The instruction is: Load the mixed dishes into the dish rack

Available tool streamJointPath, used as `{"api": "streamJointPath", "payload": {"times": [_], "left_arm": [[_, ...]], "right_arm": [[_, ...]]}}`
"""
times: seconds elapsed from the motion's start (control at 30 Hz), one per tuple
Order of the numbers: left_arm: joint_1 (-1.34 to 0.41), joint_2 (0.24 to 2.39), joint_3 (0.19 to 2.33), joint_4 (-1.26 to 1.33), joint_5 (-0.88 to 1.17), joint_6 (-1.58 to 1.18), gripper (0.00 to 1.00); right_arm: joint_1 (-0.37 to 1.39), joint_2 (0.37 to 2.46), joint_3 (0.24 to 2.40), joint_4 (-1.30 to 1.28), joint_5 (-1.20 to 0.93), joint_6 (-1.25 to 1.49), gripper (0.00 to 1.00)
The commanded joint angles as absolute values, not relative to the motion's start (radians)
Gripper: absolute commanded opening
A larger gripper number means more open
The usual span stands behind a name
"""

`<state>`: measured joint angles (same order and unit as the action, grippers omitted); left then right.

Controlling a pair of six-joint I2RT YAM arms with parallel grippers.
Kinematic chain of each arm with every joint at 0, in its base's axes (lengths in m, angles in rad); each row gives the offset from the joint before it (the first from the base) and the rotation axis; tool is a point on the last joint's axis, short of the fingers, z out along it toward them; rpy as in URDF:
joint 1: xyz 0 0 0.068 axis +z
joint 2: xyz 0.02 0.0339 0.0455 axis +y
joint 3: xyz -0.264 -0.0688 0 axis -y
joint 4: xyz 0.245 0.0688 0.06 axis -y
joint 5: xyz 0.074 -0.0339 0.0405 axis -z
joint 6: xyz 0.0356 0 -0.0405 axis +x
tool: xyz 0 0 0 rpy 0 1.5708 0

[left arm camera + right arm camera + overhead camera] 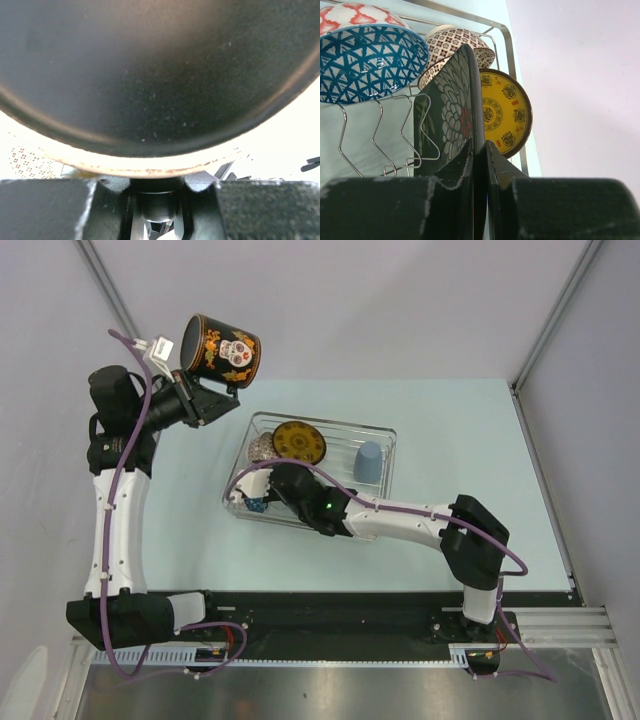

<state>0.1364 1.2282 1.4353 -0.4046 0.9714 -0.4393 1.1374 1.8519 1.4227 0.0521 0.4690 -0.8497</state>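
Observation:
My left gripper [205,390] is raised above the table's far left and shut on the handle of a black mug with a skull motif [222,350]. The mug's dark body [150,75] fills the left wrist view above the fingers [50,210]. My right gripper [260,492] is inside the silver wire dish rack [390,432], shut on the edge of a dark flower-patterned plate [452,110] that stands upright. Behind it stands a yellow round plate [506,117]. A blue-patterned bowl [370,62], a reddish-white bowl [355,12] and a brown-patterned bowl [462,42] are in the rack. A light-blue cup [368,462] stands at its right end.
Upright wire prongs [380,140] stand left of the held plate. The rack's rim [502,35] runs behind the bowls. The light-green table top [450,440] ends at grey walls behind and at both sides. A black rail [330,610] runs along the near edge.

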Motion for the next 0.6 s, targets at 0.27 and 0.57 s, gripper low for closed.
{"api": "streamJointPath", "payload": {"times": [0.27,0.57], "left_arm": [[0.141,1.170,1.460,-0.236,0.986,-0.437,0.00],[0.138,1.172,1.460,-0.225,0.979,-0.445,0.00]], "right_arm": [[1.147,1.776,1.456,0.327,0.359,-0.920,0.00],[1.134,1.805,1.457,0.270,0.365,-0.851,0.00]]}}
